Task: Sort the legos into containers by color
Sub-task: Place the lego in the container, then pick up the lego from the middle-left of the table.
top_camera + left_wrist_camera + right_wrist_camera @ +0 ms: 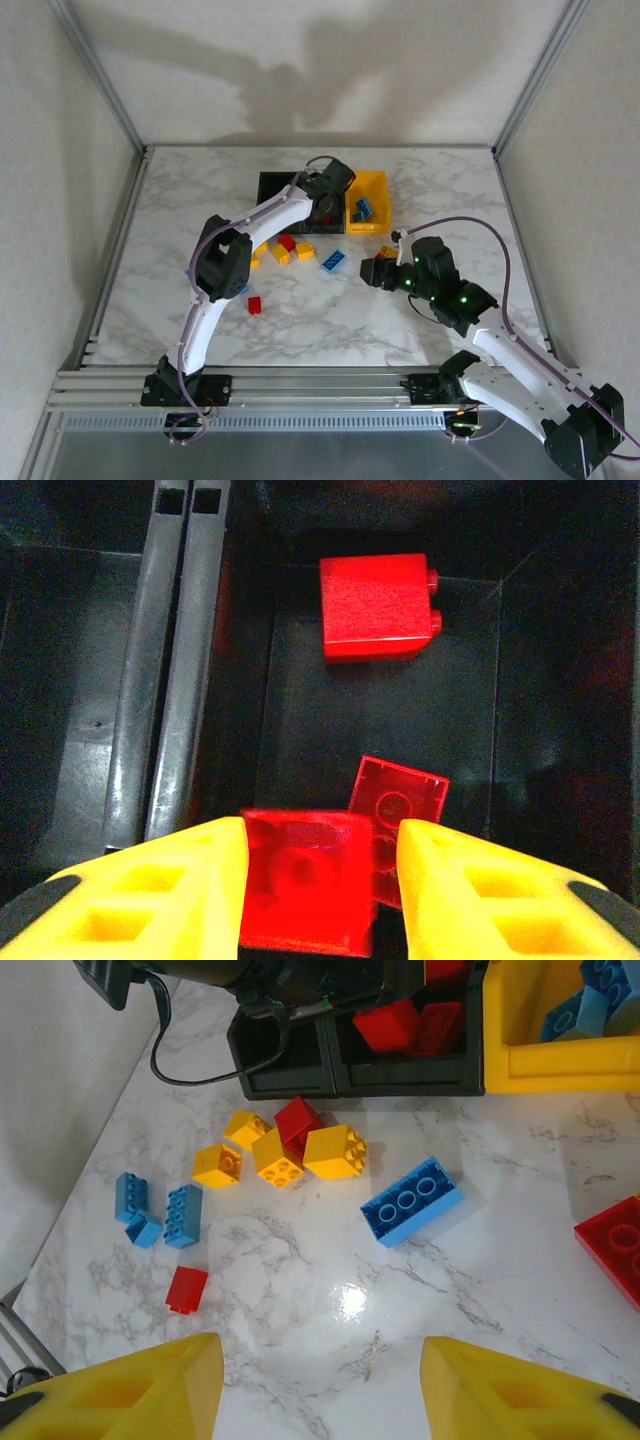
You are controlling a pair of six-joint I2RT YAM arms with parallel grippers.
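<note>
Red brick (300, 890) sits between the slightly parted jaws of the left gripper (322, 875) inside the middle black bin (330, 720), while the right gripper (320, 1385) hangs spread and empty over the marble table (300, 1290).

A red brick (305, 880) low in the left wrist view is blurred and runs off the bottom edge. In the right wrist view, another red brick (612, 1250) is cut by the right edge, and the yellow bin (560, 1060) by the top and right edges. From above, the left arm (285, 208) covers most of the middle black bin (326, 228); its contents look red but are too small to make out.
</note>
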